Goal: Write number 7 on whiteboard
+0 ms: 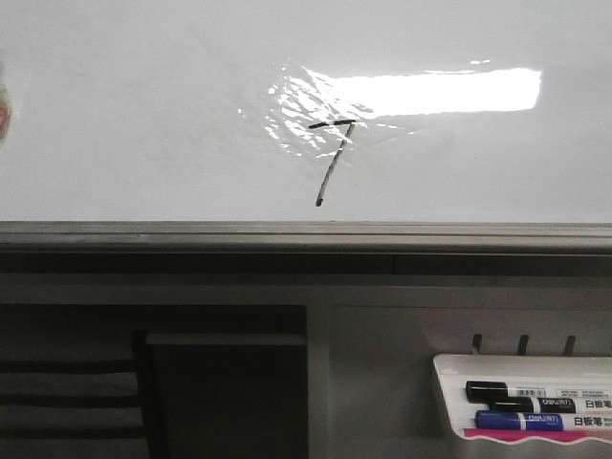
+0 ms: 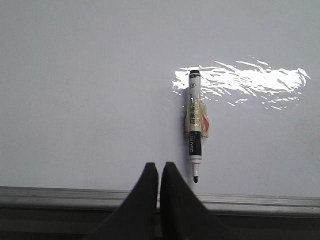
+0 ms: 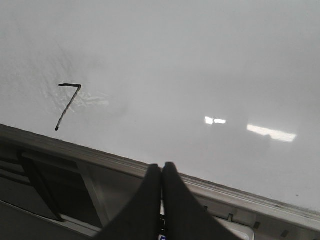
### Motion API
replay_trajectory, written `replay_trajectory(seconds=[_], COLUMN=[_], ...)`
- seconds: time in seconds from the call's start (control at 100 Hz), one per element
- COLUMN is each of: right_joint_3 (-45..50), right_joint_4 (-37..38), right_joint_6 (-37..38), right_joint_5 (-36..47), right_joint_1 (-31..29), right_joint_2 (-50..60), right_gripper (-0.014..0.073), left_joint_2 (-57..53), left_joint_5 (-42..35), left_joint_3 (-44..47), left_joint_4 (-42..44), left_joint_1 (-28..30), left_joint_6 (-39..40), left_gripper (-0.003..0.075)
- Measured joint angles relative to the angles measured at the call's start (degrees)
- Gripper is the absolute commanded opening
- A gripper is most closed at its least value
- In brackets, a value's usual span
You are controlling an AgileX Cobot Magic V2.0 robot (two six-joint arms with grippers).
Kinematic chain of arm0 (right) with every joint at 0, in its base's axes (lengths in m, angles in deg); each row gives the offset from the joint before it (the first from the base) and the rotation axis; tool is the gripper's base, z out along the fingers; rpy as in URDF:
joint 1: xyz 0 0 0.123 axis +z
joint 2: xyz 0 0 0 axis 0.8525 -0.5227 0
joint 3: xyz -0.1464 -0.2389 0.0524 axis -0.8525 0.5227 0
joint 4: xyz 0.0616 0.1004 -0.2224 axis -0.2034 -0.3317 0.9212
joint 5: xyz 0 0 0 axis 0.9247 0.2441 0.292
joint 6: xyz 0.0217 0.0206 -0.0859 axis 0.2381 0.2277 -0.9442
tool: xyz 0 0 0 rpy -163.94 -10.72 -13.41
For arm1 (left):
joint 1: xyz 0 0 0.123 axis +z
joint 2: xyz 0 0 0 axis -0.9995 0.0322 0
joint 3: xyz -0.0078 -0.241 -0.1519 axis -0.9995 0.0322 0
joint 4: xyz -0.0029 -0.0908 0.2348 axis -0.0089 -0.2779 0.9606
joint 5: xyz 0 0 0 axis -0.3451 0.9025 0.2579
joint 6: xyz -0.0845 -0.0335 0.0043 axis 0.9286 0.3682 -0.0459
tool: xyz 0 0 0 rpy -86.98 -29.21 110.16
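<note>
The whiteboard (image 1: 143,115) fills the upper front view above its grey edge rail (image 1: 306,234). A thin black number 7 (image 1: 334,164) is drawn on it, its top bar over a wrinkled shiny film patch (image 1: 287,105). The right wrist view also shows the number 7 (image 3: 68,107). In the left wrist view an uncapped black marker (image 2: 194,127) with tape round its barrel lies against the whiteboard (image 2: 75,75), tip toward the rail. My left gripper (image 2: 159,166) is shut and empty, just beside the marker's tip. My right gripper (image 3: 162,166) is shut and empty over the rail. Neither gripper shows in the front view.
A small white marker tray (image 1: 449,368) hangs below the rail at the right, holding a black marker (image 1: 516,392) and a blue marker (image 1: 535,421). Dark frame openings (image 1: 220,382) lie below the rail at the left.
</note>
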Motion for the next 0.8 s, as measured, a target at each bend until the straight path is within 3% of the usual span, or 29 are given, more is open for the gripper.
replay_trajectory(seconds=[0.54, 0.8], right_joint_3=[0.5, 10.13], right_joint_4=[0.0, -4.32], right_joint_6=[0.0, 0.0], right_joint_5=[0.0, 9.56], right_joint_1=[-0.23, -11.87], right_joint_2=[1.05, 9.44], right_gripper=[-0.0071, -0.0071], left_joint_2=[0.0, 0.0], left_joint_5=[0.0, 0.0], left_joint_3=[0.0, 0.0], left_joint_4=[0.0, 0.0], left_joint_1=[0.0, 0.0], left_joint_6=[0.09, 0.09], left_gripper=[-0.002, -0.002])
